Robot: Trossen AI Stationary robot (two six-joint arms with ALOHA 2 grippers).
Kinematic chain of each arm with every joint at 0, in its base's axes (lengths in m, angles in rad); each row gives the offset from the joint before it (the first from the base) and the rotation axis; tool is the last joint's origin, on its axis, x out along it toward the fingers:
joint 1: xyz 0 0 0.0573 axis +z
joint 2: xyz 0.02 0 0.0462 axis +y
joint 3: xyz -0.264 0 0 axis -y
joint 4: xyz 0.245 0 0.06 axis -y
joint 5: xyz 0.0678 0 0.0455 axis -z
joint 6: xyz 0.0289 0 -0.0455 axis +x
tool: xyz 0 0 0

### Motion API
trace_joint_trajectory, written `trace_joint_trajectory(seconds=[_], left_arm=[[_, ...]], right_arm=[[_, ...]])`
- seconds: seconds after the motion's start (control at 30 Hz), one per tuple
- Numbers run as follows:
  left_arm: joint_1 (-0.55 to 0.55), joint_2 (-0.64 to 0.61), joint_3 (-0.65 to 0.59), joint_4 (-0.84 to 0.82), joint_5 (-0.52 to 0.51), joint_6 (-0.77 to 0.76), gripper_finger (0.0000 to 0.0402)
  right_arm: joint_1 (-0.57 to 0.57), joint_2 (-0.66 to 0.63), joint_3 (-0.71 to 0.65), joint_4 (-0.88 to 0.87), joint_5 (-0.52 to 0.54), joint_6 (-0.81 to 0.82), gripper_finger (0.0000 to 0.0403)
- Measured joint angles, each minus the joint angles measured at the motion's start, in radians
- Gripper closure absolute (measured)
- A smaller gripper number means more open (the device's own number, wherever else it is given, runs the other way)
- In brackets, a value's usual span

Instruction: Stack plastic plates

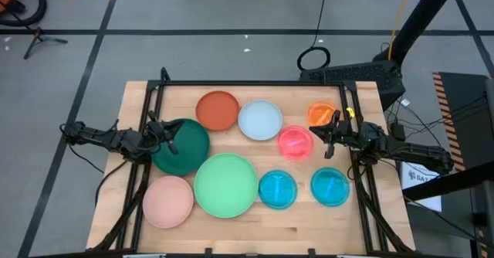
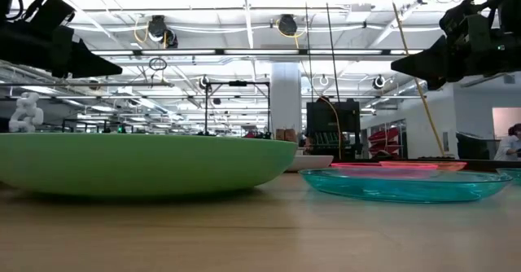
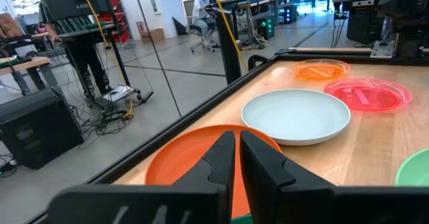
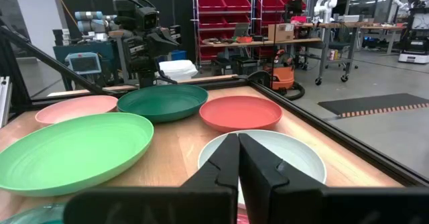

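Hovering at centre-left of the high view, the left gripper (image 1: 171, 137) sits over the dark green plate (image 1: 185, 151), jaws closed and empty; the right gripper (image 1: 330, 131), also closed, hangs centre-right between the bright orange plate (image 1: 320, 113) and hot pink plate (image 1: 296, 143). Nine plates crowd the bench (image 1: 309, 223), none stacked.

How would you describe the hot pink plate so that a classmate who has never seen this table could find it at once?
Start at the wooden table and go to its right side, where the right gripper hovers. Beside it lies the hot pink plate, between the pale blue plate and the small bright orange plate. It is the only see-through pink one; the salmon pink plate is opaque and larger.
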Motion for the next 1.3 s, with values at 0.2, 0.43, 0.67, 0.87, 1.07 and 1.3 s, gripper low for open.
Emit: trace_joint_trajectory(seconds=[0.2,0.43,0.67,0.87,1.07,1.3], left_arm=[[0.0,0.0,0.0,0.0,0.0,0.0,0.0369],[0.0,0.0,0.0,0.0,0.0,0.0,0.0369],[0.0,0.0,0.0,0.0,0.0,0.0,0.0369],[0.0,0.0,0.0,0.0,0.0,0.0,0.0369],[0.0,0.0,0.0,0.001,0.0,-0.045,0.0369],[0.0,0.0,-0.001,0.145,0.0,-0.291,0.0369]], right_arm=[[0.0,0.0,0.0,0.0,0.0,0.0,0.0402],[0.0,0.0,0.0,0.002,0.0,-0.03,0.0402],[0.0,0.0,0.0,0.003,0.0,-0.083,0.0402],[0.0,0.0,0.0,0.01,0.001,-0.079,0.0402],[0.0,0.0,0.0,0.104,0.001,0.143,0.0402],[0.0,0.002,0.0,0.205,-0.004,0.292,0.0402]])
